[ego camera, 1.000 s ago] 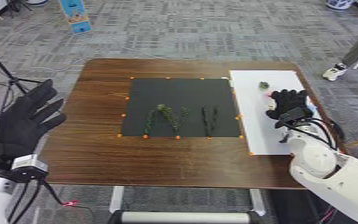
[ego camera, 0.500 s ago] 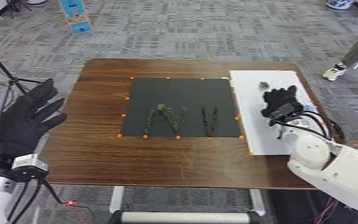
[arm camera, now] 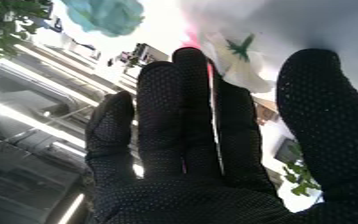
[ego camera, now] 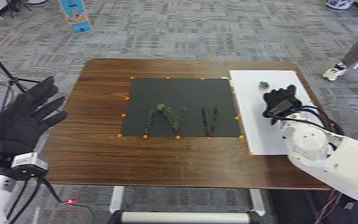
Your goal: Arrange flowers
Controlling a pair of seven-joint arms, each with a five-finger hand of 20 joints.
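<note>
Right hand [ego camera: 282,103] open and empty, over white sheet [ego camera: 264,138], brown table [ego camera: 158,165], gray carpet [ego camera: 193,35]

The right hand [ego camera: 283,103], in a black fabric glove with a fine dotted texture, spans the middle of the frame, its fingers straight and its thumb spread apart. Just beyond the fingertips is a white-petalled flower with a pointed green base [arm camera: 243,76]; whether they touch is unclear. A blurred pink patch [arm camera: 190,34] lies beside it. A pale blue-green flower [arm camera: 104,15] is cut by the frame's edge, near dark green foliage [arm camera: 2,30] in a corner. More green leaves [arm camera: 302,176] show near the thumb. Bright strip lights [arm camera: 33,124] slant across the background.
</note>
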